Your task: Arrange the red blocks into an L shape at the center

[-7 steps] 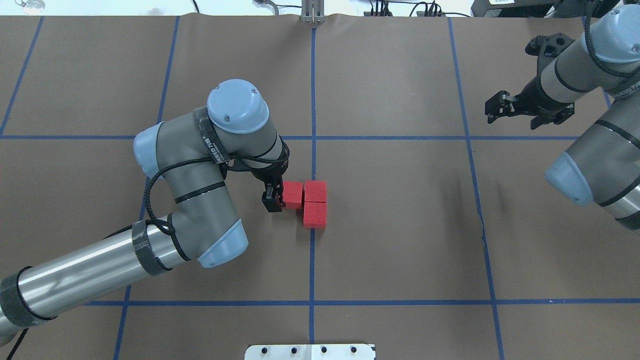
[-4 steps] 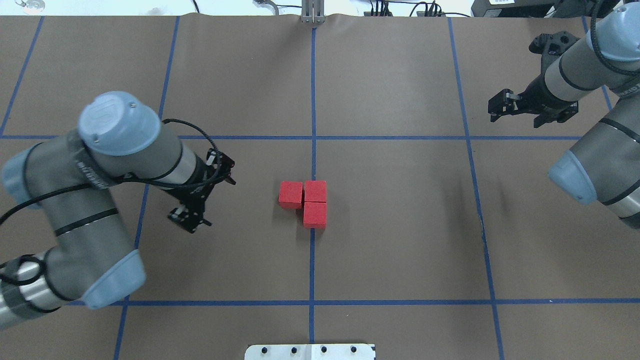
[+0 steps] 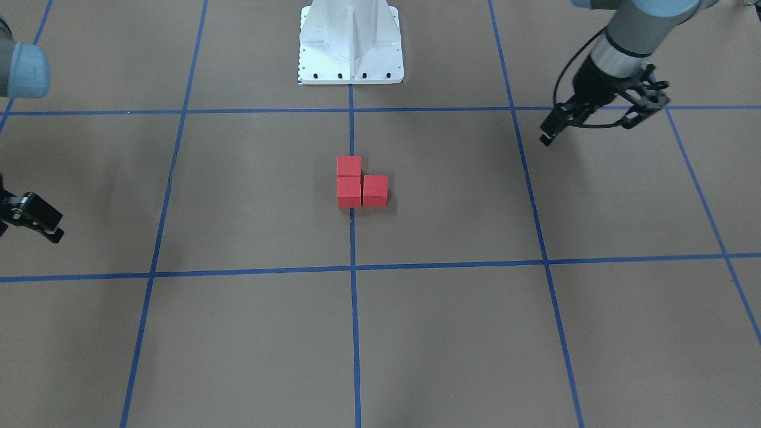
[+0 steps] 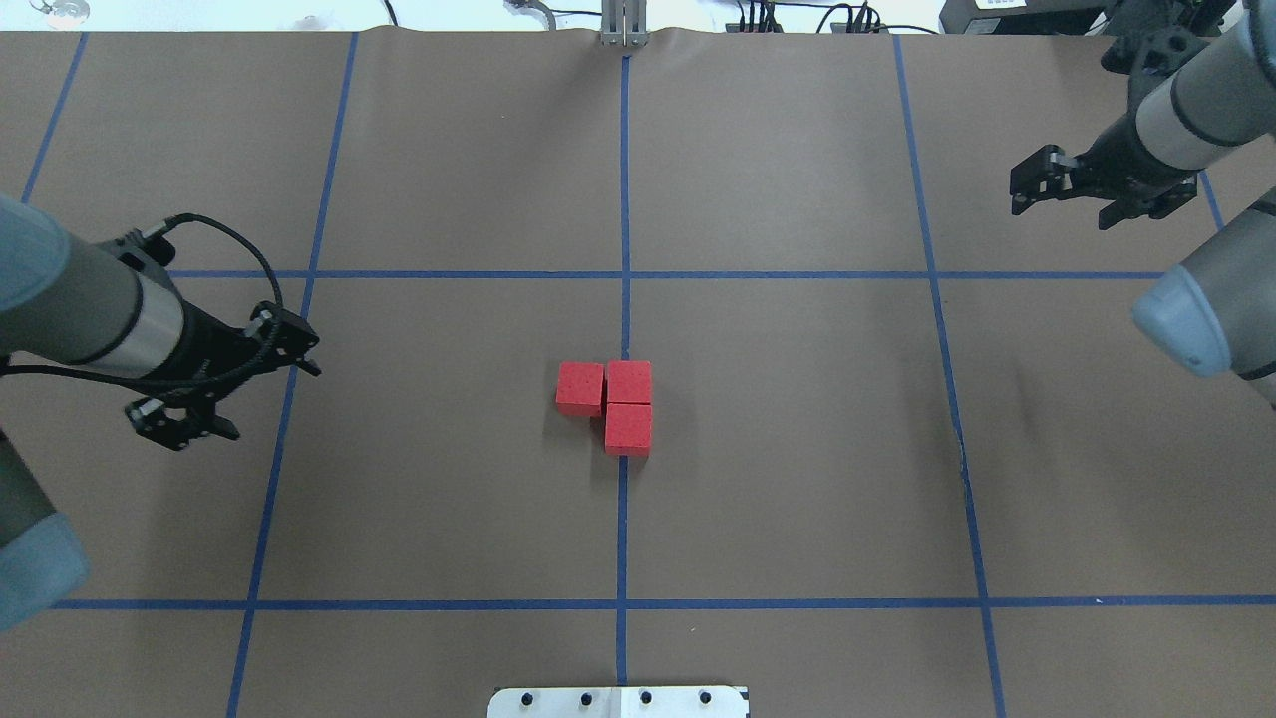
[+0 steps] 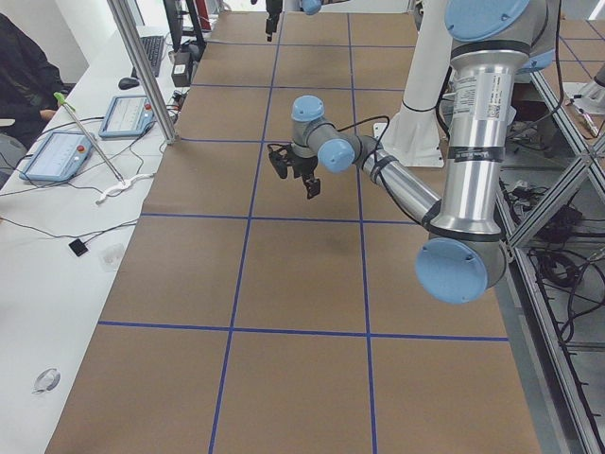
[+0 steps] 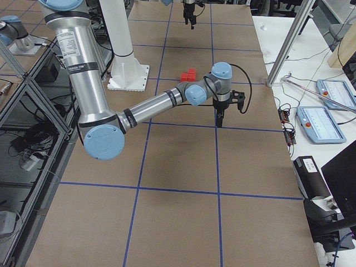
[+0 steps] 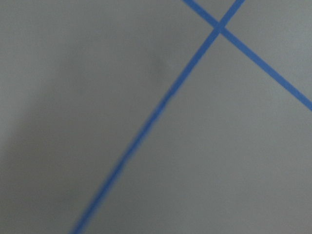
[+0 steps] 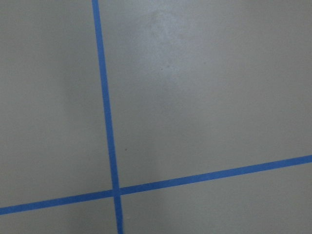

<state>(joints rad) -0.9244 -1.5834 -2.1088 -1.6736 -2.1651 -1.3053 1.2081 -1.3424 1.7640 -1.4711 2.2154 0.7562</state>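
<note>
Tabletop (image 4: 797, 449): brown paper cover, marked into squares by blue tape lines (image 4: 623, 199). Three red blocks (image 4: 629, 381) sit at centre, faces touching, forming an L. Corner block and the one nearer the robot lie on the centre line; the third lies to the robot's left. White base plate (image 3: 351, 41) at robot-side edge.
</note>
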